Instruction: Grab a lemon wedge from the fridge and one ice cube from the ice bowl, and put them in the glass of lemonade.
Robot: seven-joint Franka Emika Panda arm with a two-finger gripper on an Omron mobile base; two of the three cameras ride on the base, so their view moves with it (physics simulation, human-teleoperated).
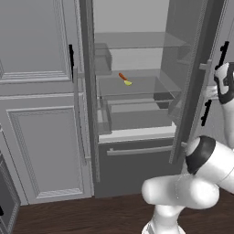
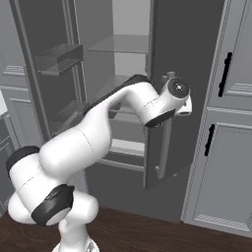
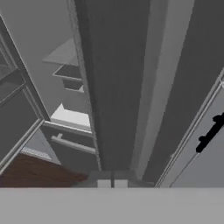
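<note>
Fingers (image 3: 112, 183) clenched together at edge of open fridge (image 1: 137, 137) door; lemon wedge (image 1: 128, 82) on shelf beside orange-red stick (image 1: 122, 77).

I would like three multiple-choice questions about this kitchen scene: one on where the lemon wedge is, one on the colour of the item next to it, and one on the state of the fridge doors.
1. Where does the lemon wedge lie?
A. on a clear shelf inside the fridge
B. on the wooden floor
C. in a door bin

2. What colour is the thin stick-shaped item next to the wedge?
A. green
B. orange-red
C. white

3. In what state are the fridge doors?
A. both shut
B. both open
C. one taken off

Answers:
1 A, the left base view shows the yellow piece resting on a shelf in the pale interior.
2 B, the stick beside the wedge is orange-red.
3 B, both dark doors stand swung outward and the shelves are exposed.
</note>
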